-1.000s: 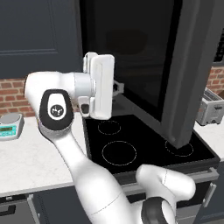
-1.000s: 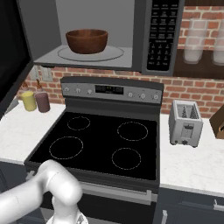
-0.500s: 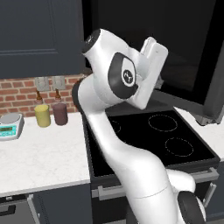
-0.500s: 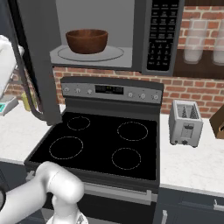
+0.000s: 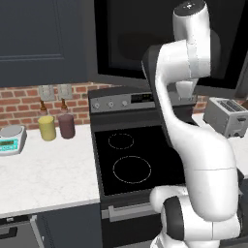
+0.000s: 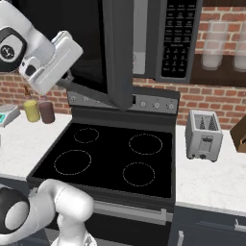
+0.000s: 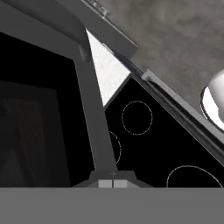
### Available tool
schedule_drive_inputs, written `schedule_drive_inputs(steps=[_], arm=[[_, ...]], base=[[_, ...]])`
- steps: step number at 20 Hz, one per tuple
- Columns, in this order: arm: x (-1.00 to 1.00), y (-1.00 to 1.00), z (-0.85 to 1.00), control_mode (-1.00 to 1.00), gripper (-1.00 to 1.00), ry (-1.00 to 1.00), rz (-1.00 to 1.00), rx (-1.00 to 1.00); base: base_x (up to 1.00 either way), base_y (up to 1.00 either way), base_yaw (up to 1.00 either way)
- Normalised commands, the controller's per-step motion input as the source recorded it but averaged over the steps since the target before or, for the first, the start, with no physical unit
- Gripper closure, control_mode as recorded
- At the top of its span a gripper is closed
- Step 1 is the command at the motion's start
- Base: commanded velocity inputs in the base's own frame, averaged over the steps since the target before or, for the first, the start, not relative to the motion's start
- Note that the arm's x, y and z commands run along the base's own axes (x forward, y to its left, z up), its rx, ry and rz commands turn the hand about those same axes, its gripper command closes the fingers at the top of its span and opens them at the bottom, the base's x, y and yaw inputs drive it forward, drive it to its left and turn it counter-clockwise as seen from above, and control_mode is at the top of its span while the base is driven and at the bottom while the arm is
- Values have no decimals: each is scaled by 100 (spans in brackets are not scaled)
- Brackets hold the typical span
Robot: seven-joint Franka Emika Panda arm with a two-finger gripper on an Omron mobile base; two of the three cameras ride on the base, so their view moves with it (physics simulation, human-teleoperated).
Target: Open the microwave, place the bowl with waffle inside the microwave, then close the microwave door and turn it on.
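Note:
The microwave [image 6: 180, 38] hangs over the stove, keypad strip at its right. Its microwave door [image 6: 86, 38] stands partly open, its thick edge [image 6: 117, 53] facing the right base camera, and a light grey slice of interior [image 6: 140, 38] shows beside it. In the left base view the door's black glass [image 5: 126, 43] spans the top behind my arm. My white hand [image 6: 53, 60] presses on the door's outer face. My gripper [image 7: 113, 183] is shut with nothing in it, its tips against the door's dark frame [image 7: 94, 127]. The bowl and the waffle are hidden behind the door.
A black-topped stove [image 6: 110, 153] lies below the door. A toaster [image 6: 204, 134] stands on the right counter. On the left counter are a yellow bottle [image 5: 47, 128], a maroon bottle [image 5: 66, 126] and a small scale [image 5: 10, 138]. A brick wall runs behind.
The door has swung from wide open towards the microwave's front, with my hand moving right along with it. The bowl inside, visible before, is now covered by the door.

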Motion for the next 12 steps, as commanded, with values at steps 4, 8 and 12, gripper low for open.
schedule_drive_inputs(steps=[4,8,12], arm=[[95,-71,0,-100,100,6,45,18],[100,-67,-4,-100,100,3,49,7],[100,-49,-16,-100,100,19,51,-1]], base=[[0,0,0],[0,0,0],[0,0,0]])
